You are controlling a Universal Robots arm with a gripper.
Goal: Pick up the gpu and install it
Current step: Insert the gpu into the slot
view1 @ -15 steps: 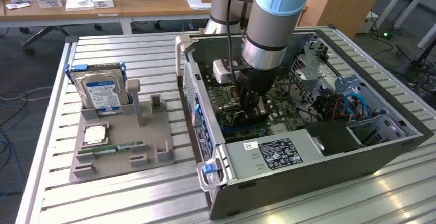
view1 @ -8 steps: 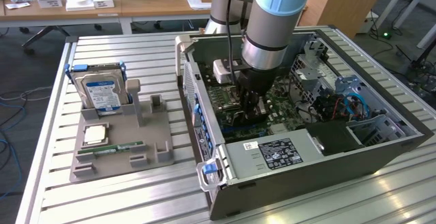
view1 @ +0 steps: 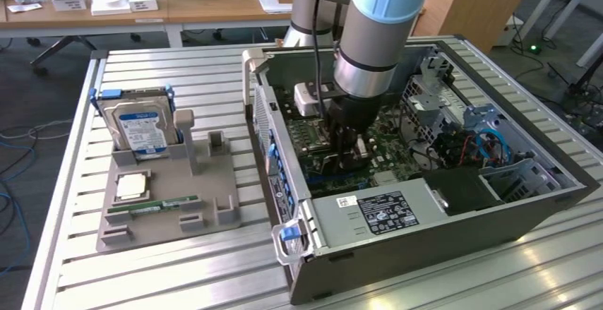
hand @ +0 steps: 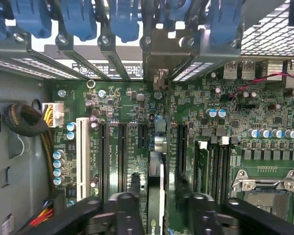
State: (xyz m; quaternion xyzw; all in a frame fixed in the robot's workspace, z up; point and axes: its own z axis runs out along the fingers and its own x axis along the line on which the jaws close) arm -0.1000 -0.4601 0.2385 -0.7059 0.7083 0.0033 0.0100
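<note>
Arm deep inside the open computer case point(view1: 414, 225), steel walls close on every side; gripper point(hand: 155, 205) low over the green motherboard point(hand: 264, 122); the gpu point(hand: 155, 188) stands on edge between the jaws, down among the slots; jaws parted a little, gaps either side, seemingly not pinching; hard drive point(view1: 143, 132) waits on the desk point(view1: 188, 275).

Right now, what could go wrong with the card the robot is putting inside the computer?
1. The gpu stands on edge between the fingers over the green motherboard; if it tilts, it might miss its slot.
2. Small blue capacitors and neighbouring black slots sit close by, so the fingers could bump them.
3. The bundled cables lie at the case wall and might snag.
</note>
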